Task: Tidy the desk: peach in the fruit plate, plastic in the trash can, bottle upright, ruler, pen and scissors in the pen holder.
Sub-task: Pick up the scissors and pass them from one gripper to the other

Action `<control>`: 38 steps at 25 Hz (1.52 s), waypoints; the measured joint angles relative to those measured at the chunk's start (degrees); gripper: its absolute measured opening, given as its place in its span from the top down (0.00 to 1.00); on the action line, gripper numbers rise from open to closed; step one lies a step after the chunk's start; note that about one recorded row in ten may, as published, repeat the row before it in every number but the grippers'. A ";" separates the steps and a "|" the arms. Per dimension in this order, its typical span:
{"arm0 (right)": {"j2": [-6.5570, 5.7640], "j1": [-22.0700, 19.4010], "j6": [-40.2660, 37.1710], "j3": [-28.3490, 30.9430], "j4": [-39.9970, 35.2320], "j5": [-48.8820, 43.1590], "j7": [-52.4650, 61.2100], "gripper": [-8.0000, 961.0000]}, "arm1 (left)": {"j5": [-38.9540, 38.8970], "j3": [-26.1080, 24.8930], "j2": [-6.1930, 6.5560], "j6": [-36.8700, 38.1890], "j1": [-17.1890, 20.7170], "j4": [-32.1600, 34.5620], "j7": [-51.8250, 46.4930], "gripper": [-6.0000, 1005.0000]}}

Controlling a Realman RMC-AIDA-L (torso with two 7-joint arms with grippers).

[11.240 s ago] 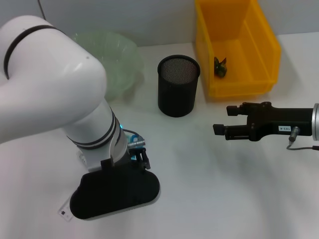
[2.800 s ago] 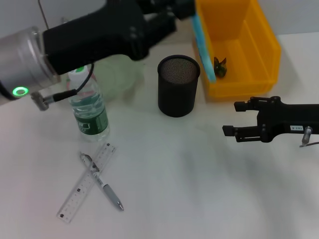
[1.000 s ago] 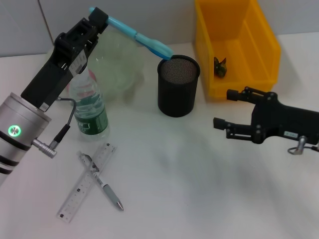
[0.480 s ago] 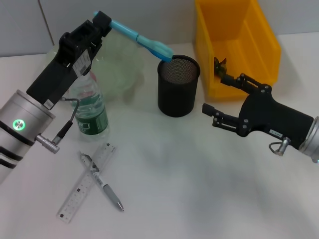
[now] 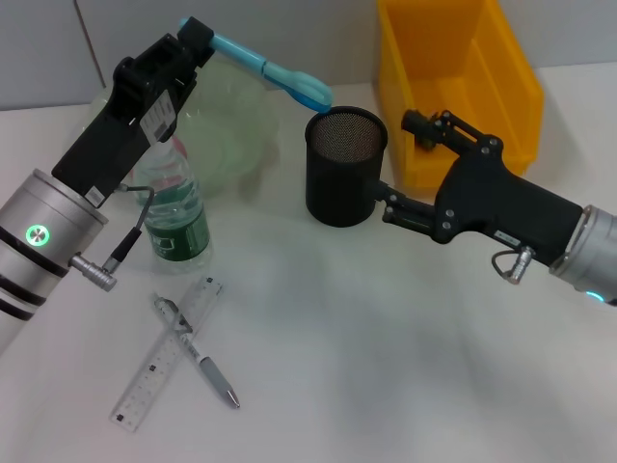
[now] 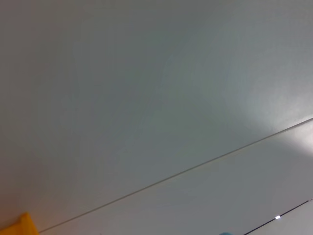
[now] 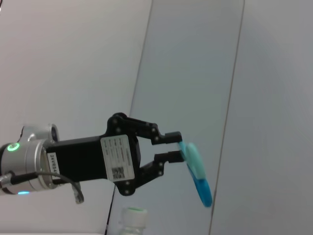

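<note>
Two loose items, a ruler and a pen, lie crossed at near left. Beyond them stands the bottle, upright. Above it the left gripper pinches blue scissors, tip over the pen holder. Right gripper, fingers spread, reaches beside the holder, before the yellow bin.

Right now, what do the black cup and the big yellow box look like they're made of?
The black round mesh pen holder looks like metal wire mesh with a matt finish: its wall and floor show a fine grid of tiny holes. The yellow rectangular bin looks like moulded plastic, smooth and slightly glossy, with thick one-piece walls and soft light reflections. Neither can be confirmed by look alone.
</note>
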 joint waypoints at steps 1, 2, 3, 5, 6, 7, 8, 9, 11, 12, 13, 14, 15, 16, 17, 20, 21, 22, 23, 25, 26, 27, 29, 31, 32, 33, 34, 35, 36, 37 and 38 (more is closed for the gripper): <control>0.00 0.41 0.20 0.00 0.33 0.00 -0.02 0.16 | 0.00 0.00 0.00 -0.02 0.00 0.00 0.00 0.81; 0.00 0.41 0.20 0.00 0.33 0.00 -0.02 0.16 | 0.00 0.00 0.00 -0.03 0.04 -0.01 0.02 0.81; 0.00 0.46 0.21 0.00 0.49 0.01 -0.03 0.16 | 0.00 0.00 0.00 -0.04 0.15 -0.02 0.08 0.81; -0.01 0.30 0.08 0.17 0.54 0.46 -0.08 0.16 | -0.01 0.00 0.00 -0.11 0.34 -0.02 0.26 0.81; -0.02 0.19 0.08 0.25 1.11 1.73 -0.80 0.16 | -0.03 0.00 0.00 -0.15 0.31 -0.02 0.23 0.81; -0.02 0.19 0.08 0.25 1.11 1.73 -0.80 0.16 | -0.04 0.01 0.00 -0.15 0.25 -0.02 0.20 0.81; -0.03 0.26 -0.06 0.25 2.31 2.93 -2.56 0.16 | -0.04 0.12 0.00 -0.15 0.18 -0.02 0.11 0.81; -0.03 0.26 -0.06 0.25 2.31 2.93 -2.56 0.16 | -0.04 0.12 0.00 -0.15 0.18 -0.02 0.11 0.81; -0.02 0.42 -0.62 0.20 3.41 3.18 -4.73 0.16 | -0.04 0.44 0.00 -0.16 0.05 -0.02 0.01 0.81; -0.01 0.56 -0.88 0.16 3.85 3.18 -5.59 0.16 | -0.04 0.54 0.00 -0.16 0.03 -0.02 -0.13 0.81; 0.01 1.01 -1.18 0.05 4.63 3.18 -6.44 0.16 | -0.04 0.69 0.00 -0.26 0.01 -0.02 -0.49 0.81; 0.01 1.01 -1.18 0.05 4.63 3.18 -6.44 0.16 | -0.04 0.69 0.00 -0.26 0.01 -0.02 -0.49 0.81; 0.01 1.35 -1.35 0.04 5.20 3.18 -6.92 0.16 | -0.04 0.90 0.00 -0.41 0.00 -0.02 -0.74 0.81; 0.02 1.62 -1.60 0.09 5.68 3.18 -7.47 0.16 | -0.04 0.90 0.00 -0.41 0.00 -0.02 -0.74 0.81; 0.04 1.80 -1.90 0.13 6.01 3.18 -7.96 0.16 | -0.04 1.02 0.00 -0.47 0.00 -0.02 -0.86 0.81; 0.11 2.00 -3.09 0.17 6.29 3.18 -8.70 0.16 | -0.02 1.39 0.00 -0.50 0.03 -0.01 -1.30 0.81; 0.13 2.14 -3.45 0.19 6.34 3.18 -8.79 0.16 | -0.02 1.39 0.00 -0.50 0.03 -0.01 -1.30 0.81; 0.15 2.31 -3.76 0.20 6.47 3.18 -8.84 0.16 | -0.02 1.41 0.00 -0.51 0.10 -0.01 -1.35 0.81; 0.15 2.68 -4.10 0.23 6.69 3.18 -8.90 0.16 | -0.02 1.41 0.00 -0.51 0.17 -0.01 -1.37 0.81; 0.22 3.14 -4.31 0.29 6.80 3.37 -9.02 0.16 | 0.00 1.50 0.00 -0.51 0.39 -0.01 -1.57 0.81; 0.22 3.14 -4.31 0.29 6.80 3.37 -9.02 0.16 | 0.00 1.50 0.00 -0.51 0.39 -0.01 -1.57 0.81; 0.25 3.42 -4.50 0.31 6.85 3.60 -9.06 0.16 | 0.00 1.69 0.00 -0.51 0.39 -0.05 -1.79 0.81; 0.24 3.49 -4.56 0.31 6.87 3.64 -9.08 0.16 | 0.01 1.83 0.00 -0.51 0.38 -0.18 -1.84 0.81; 0.25 3.66 -4.61 0.31 6.88 3.66 -9.14 0.16 | 0.01 1.87 0.00 -0.51 0.34 -0.23 -1.84 0.81; 0.25 3.77 -4.63 0.31 6.99 3.67 -9.16 0.16 | 0.01 1.88 0.00 -0.51 0.31 -0.29 -1.79 0.81; 0.25 3.77 -4.63 0.31 6.99 3.67 -9.16 0.16 | 0.01 1.88 0.00 -0.51 0.31 -0.29 -1.79 0.81; 0.25 3.82 -4.64 0.30 7.15 3.69 -9.17 0.16 | 0.01 1.86 0.00 -0.51 0.31 -0.32 -1.70 0.81; 0.25 3.84 -4.65 0.29 7.30 3.74 -9.18 0.16 | 0.01 1.79 0.00 -0.51 0.36 -0.32 -1.52 0.81; 0.25 3.79 -4.66 0.29 7.41 3.93 -9.17 0.16 | 0.00 1.71 0.00 -0.49 0.38 -0.34 -1.41 0.81; 0.24 3.39 -4.66 0.30 7.52 4.42 -9.17 0.16 | 0.00 1.60 0.00 -0.38 0.40 -0.35 -1.39 0.81; 0.24 3.39 -4.66 0.30 7.52 4.42 -9.17 0.16 | 0.00 1.60 0.00 -0.38 0.40 -0.35 -1.39 0.81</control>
